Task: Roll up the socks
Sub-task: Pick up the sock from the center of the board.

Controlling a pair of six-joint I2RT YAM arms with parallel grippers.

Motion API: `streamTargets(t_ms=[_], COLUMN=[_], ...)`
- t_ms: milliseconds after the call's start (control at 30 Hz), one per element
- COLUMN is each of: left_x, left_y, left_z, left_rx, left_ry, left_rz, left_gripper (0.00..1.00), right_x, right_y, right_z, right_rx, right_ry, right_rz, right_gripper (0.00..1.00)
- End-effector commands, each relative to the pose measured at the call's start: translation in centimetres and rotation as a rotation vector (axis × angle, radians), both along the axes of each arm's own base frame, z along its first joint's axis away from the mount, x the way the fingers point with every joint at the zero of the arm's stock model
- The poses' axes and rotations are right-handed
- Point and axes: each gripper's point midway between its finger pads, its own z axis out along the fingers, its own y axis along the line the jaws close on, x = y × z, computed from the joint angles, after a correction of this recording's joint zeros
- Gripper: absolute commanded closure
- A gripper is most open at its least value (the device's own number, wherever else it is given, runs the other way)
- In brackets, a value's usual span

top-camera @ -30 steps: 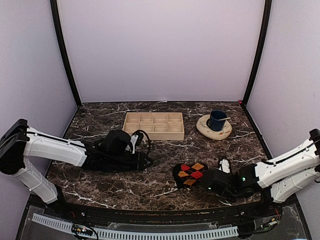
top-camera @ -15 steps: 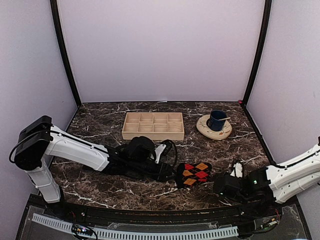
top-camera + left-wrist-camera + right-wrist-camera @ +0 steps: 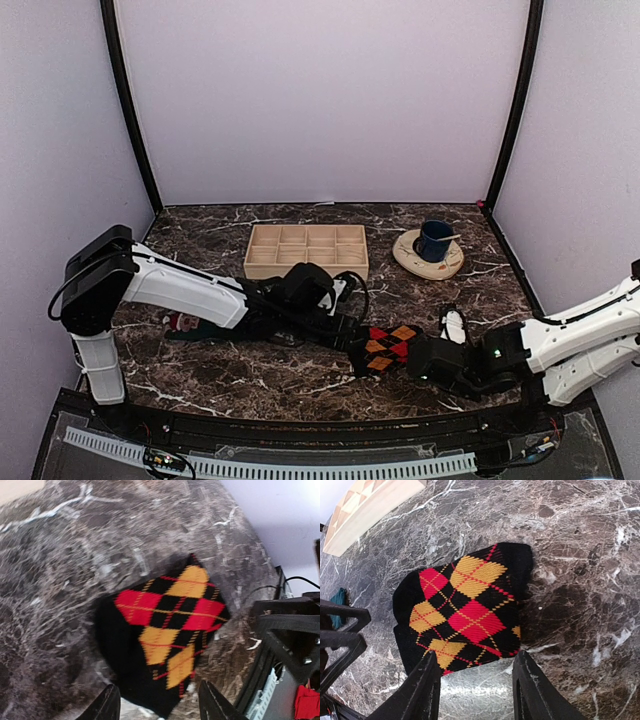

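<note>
Two arms lie stretched low across the dark marble bench point(image 3: 300, 385), meeting from opposite sides at its near middle. The left arm point(image 3: 190, 292) reaches rightward; the right arm point(image 3: 580, 335) reaches leftward.

Behind them stands a wooden compartment tray point(image 3: 307, 250), with a cup on a saucer point(image 3: 430, 243) to its right. Neither is involved.

The argyle sock point(image 3: 385, 345) sits on the bench between the two arms as a short, thick packet. It appears folded or part-rolled; which, I cannot tell.

The teal sock point(image 3: 183, 324) lies well apart, largely hidden under the left forearm.

The left end effector point(image 3: 159, 707) has its fingers spread apart, with one edge of the argyle packet just between them and nothing clamped. The right end effector point(image 3: 475, 680) is likewise spread, straddling the opposite edge without gripping.

Assessment: the step in hand is working the argyle sock.

The next move calls for one end effector to pin an edge while the other closes on the packet and turns it over. The teal sock looks untouched by either arm and awaits attention.
</note>
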Motion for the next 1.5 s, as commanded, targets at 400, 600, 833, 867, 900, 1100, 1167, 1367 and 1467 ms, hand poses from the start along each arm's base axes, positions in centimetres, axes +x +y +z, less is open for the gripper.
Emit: streamTargets(t_ms=[400, 600, 833, 867, 900, 1100, 1167, 1367, 1467], left_x=[3.3, 3.6, 3.7, 3.7, 3.6, 3.4, 3.3, 3.2, 3.0], left_y=[0.6, 0.2, 0.1, 0.0, -0.1, -0.7, -0.8, -1.2, -1.4], left_z=[-3.2, -3.5, -4.5, -4.6, -4.8, -5.3, -5.2, -4.8, -4.2], left_rx=[0.091, 0.118, 0.194, 0.203, 0.210, 0.206, 0.204, 0.200, 0.200], left_ry=[0.056, 0.054, 0.044, 0.043, 0.044, 0.056, 0.056, 0.054, 0.050], left_rz=[0.022, 0.012, 0.001, -0.002, -0.005, -0.021, -0.024, -0.030, -0.033], left_gripper=[0.43, 0.44, 0.49, 0.52, 0.55, 0.78, 0.85, 0.97, 0.99], right_x=[-0.4, -0.4, -0.3, -0.3, -0.4, -0.4, -0.4, -0.4, -0.3], right_y=[-0.3, -0.4, -0.4, -0.5, -0.5, -0.7, -0.8, -1.1, -1.4], right_z=[-0.4, -0.3, 0.0, -0.1, -0.1, -0.4, -0.5, -0.8, -0.7], right_rx=[0.023, 0.017, 0.015, 0.014, 0.014, 0.019, 0.023, 0.025, 0.027], right_ry=[-0.011, -0.017, -0.025, -0.025, -0.023, -0.022, -0.022, -0.023, -0.031], right_rz=[0.047, 0.051, 0.052, 0.051, 0.051, 0.048, 0.046, 0.044, 0.036], right_gripper=[0.54, 0.54, 0.54, 0.54, 0.54, 0.55, 0.55, 0.55, 0.55])
